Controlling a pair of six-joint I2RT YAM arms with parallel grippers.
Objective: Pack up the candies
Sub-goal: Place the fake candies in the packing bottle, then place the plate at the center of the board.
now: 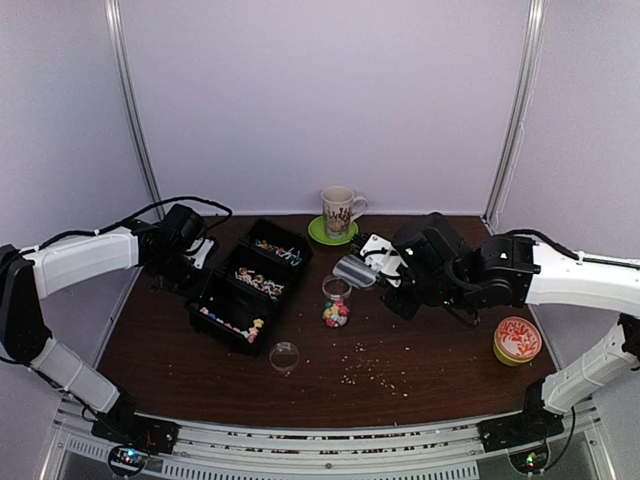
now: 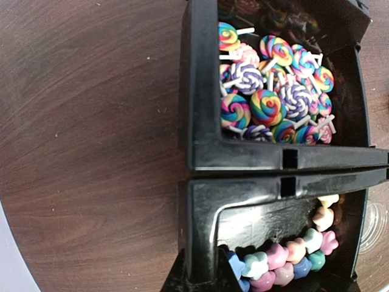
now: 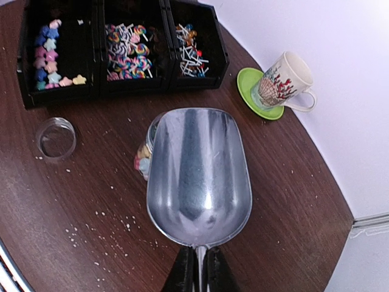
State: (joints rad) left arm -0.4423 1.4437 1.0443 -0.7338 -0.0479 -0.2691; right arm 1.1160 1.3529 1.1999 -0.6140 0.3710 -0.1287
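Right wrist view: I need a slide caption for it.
Right claw holds an empty metal scoop above the candy jar; black bins of candies behind.

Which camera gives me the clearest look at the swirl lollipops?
Left wrist: the swirl lollipops sit close up, swirls and sticks distinct. Right wrist shows them small in the middle bin; top external only coloured specks.

place: lab test booth — plain white panel walls (image 1: 320, 100) | aluminium posts (image 1: 131, 100) | mounting rail (image 1: 320, 452)

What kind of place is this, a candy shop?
Probably a robot test booth, not a shop: plain white walls close in one table, a left arm and right arm are bolted at its near edge, and black bins hold candies.
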